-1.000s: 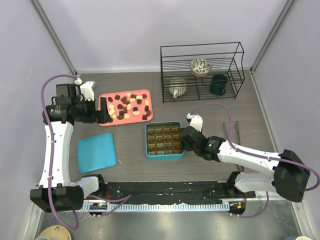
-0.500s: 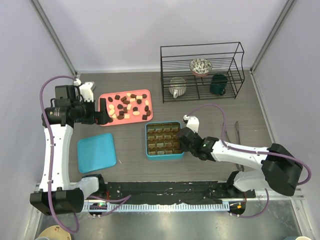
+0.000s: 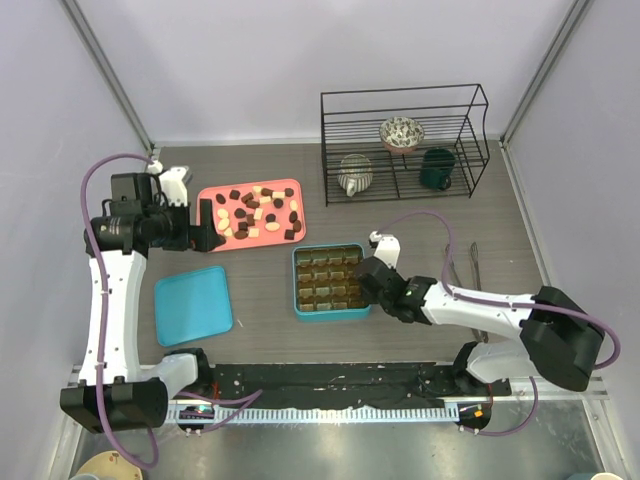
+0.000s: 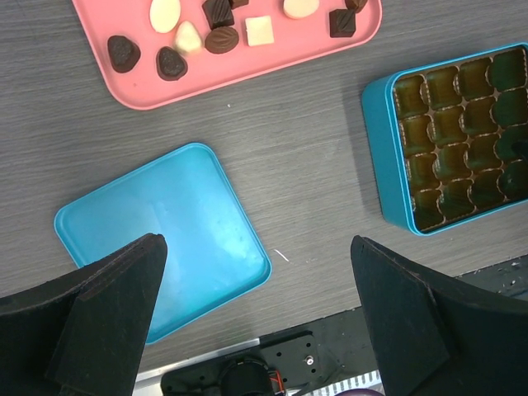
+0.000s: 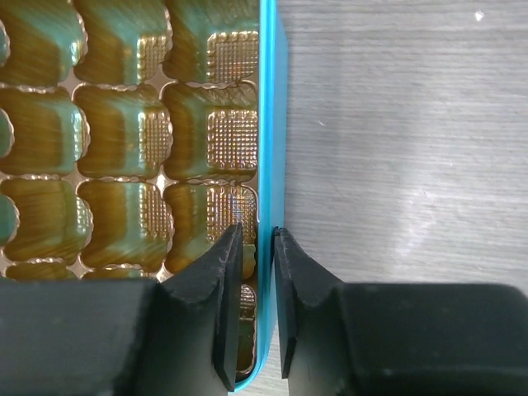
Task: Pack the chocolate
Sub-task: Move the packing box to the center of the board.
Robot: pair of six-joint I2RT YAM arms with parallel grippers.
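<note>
Over on the left, the left gripper (image 3: 207,222) hangs spread wide and empty near the pink tray (image 4: 297,51), likely poised to pick. Below it the lid (image 3: 193,304) lies flat, set aside so the box (image 5: 266,124) is open. All the chocolate (image 4: 221,39) sits on the tray; the box's cups look bare. The right gripper (image 5: 257,235) straddles the box's right wall, jaws narrowed close around it, probably to steady or shift it; whether it's pinched I can't tell.
</note>
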